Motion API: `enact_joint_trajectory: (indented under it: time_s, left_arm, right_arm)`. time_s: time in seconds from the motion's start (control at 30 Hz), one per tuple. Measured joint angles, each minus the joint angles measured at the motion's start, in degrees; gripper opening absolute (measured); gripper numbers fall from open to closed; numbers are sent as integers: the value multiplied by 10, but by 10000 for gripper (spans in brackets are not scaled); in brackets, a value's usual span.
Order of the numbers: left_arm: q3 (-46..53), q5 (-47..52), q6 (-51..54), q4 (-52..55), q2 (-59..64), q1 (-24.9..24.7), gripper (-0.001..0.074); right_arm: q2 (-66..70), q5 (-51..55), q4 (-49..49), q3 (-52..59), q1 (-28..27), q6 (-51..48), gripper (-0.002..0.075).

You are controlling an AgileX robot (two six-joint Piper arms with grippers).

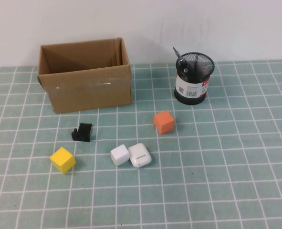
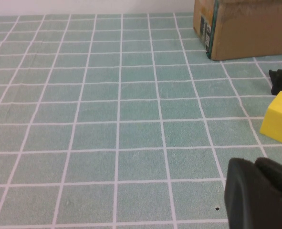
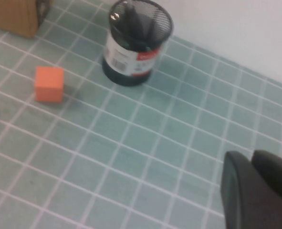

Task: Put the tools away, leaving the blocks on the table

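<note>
Cardboard is the first thing we meet in the upper left of the high view: an open brown box [image 1: 86, 76] stands there, and as far as we can see inside, only its bare walls show. Below it, toward the lower left, a small black bracket piece [image 1: 82, 132] lies on the green tiled table [image 1: 236, 157], and a yellow block [image 1: 63, 159] sits just under it. Near the middle of the frame we see a white block [image 1: 120, 155] touching a white rounded case [image 1: 140, 155]. An orange block [image 1: 164, 122] stands a little higher and to the right of them. In the upper right a black mesh cup [image 1: 193, 78] holds dark tools; one metal tip [image 1: 176, 51] sticks out over its rim, and the others we cannot tell apart.

No arm appears in the high view. In the left wrist view the left gripper [image 2: 262, 193] is at the lower right corner, closed and holding nothing, near the yellow block. In the right wrist view the right gripper [image 3: 257, 188] is also at the lower right corner, closed and empty, well apart from the cup.
</note>
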Motion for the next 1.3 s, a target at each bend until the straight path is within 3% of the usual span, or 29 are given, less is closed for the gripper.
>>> enact_joint_trajectory:
  time_s: [0.27,0.47,0.73,1.3]
  left_arm:
    - [0,0,0,0,0,0,-1]
    - [0,0,0,0,0,0,-1]
    - [0,1,0,0,-1,0,-1]
    - [0,1,0,0,-1,0,-1]
  right_arm:
    - [-278,-238,5,307,-118,0,-7]
    - [-403,-261,35,435,-153,46,-7]
    - [-414,-104,54,432,-152,54,-7]
    - [-414,-104,46,432,-152,54,-7]
